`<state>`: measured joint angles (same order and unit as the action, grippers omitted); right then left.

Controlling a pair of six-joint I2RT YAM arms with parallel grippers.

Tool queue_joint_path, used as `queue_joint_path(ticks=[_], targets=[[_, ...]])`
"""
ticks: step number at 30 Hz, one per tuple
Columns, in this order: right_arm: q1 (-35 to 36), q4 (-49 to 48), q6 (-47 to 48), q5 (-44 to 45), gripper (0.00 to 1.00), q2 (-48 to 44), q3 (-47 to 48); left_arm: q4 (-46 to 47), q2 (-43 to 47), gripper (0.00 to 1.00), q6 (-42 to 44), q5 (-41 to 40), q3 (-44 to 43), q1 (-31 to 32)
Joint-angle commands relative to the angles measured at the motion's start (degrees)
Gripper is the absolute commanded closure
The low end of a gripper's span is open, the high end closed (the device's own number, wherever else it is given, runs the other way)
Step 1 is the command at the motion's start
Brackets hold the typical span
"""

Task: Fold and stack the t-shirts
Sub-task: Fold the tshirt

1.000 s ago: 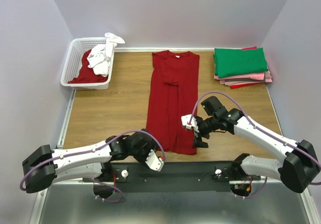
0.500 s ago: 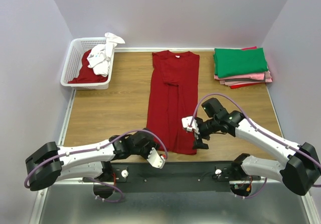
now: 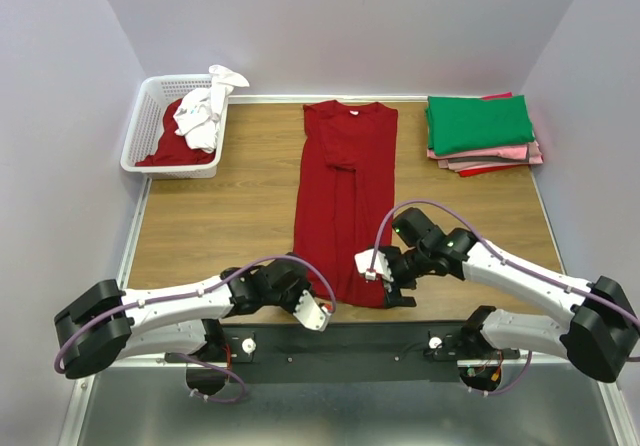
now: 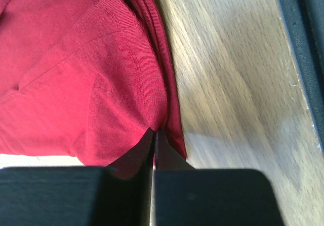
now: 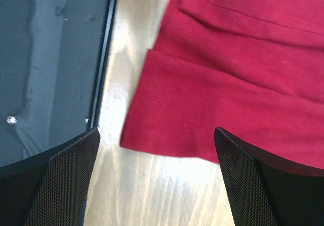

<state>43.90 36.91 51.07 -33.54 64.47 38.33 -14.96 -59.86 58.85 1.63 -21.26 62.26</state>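
Left gripper (image 4: pixel 154 145) is pressed together on the near hem corner of the dark red t-shirt (image 3: pixel 345 191) (folded lengthwise, mid table (image 3: pixel 220 216)). Right gripper (image 5: pixel 157 130) hangs spread wide over the other corner. Danger: nip only the top layer and the fold slides apart!

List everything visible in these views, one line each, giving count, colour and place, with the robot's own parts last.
dark red t-shirt: one, dark red, lying lengthwise mid-table.
folded t-shirts: one stack, green on top, pink and red beneath, far right corner.
basket: one, white lattice, far left corner.
red shirt: one, red, crumpled inside the basket.
white shirt: one, white, bunched over the basket's right rim.
table: one, brown wood.
left fingers: two, black, shut on the dark red t-shirt's near left corner.
right fingers: two, black, open over its near right corner.
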Motion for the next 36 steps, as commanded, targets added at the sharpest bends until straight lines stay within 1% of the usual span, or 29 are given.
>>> queue_joint_path(ticks=[1, 7, 10, 11, 12, 13, 14, 15, 16, 20, 25, 33, 35, 36], targets=[[2.59, -1.31, -0.62, 2.25, 0.0, 1.89, -0.36, 0.99, -0.61, 1.0, 0.04, -0.93, -1.86, -0.12], [4.96, -2.19, -2.46, 3.48, 0.0, 4.0, 0.08, 1.08, -1.23, 1.0, -0.23, 0.57, -2.74, -0.21], [5.23, -2.36, -2.99, 3.04, 0.0, 4.0, 0.08, 0.2, 0.26, 1.0, -0.49, 1.1, -2.48, -0.21], [5.23, -2.28, -3.08, 3.04, 0.0, 3.91, 0.08, -0.59, 0.96, 0.97, -0.75, 1.01, -2.3, -0.21], [5.23, -2.36, -3.17, 3.04, 0.0, 3.82, 0.08, -1.03, 2.36, 0.84, -0.84, 1.01, -2.12, -0.12], [5.23, -2.36, -3.34, 3.04, 0.0, 3.74, 0.17, -1.56, 2.9, 0.74, -1.02, 1.01, -2.12, -0.12], [5.14, -2.45, -3.43, 3.22, 0.0, 3.74, 0.17, -2.78, 3.42, 0.57, -1.02, 1.1, -1.86, -0.21], [5.23, -2.37, -3.52, 3.3, 0.0, 3.74, 0.17, -3.23, 3.95, 0.43, -1.19, 1.18, -1.77, -0.21], [5.32, -2.45, -3.78, 3.22, 0.0, 3.56, 0.17, -3.84, 4.65, 0.34, -1.11, 1.27, -1.68, -0.12], [5.23, -2.54, -4.31, 3.74, 0.0, 2.95, 0.08, -4.64, 5.36, 0.34, -0.32, 0.92, -0.55, -0.21], [5.23, -2.8, -4.75, 4.27, 0.0, 2.77, -0.01, -3.93, 3.96, 0.34, 1.53, -0.4, -0.1, -0.21], [5.23, -2.98, -5.01, 4.45, 0.0, 2.51, 0.17, -5.96, 0.36, 0.34, 2.94, 2.15, -1.86, -0.21], [5.14, -3.07, -5.19, 4.54, 0.0, 1.98, 0.17, -6.31, -0.79, 0.36, 3.46, 1.98, -2.21, -0.21], [5.23, -3.15, -5.28, 4.62, 0.0, 1.8, 0.08, -6.13, -1.31, 0.4, 3.9, 1.11, -2.21, -0.21]])
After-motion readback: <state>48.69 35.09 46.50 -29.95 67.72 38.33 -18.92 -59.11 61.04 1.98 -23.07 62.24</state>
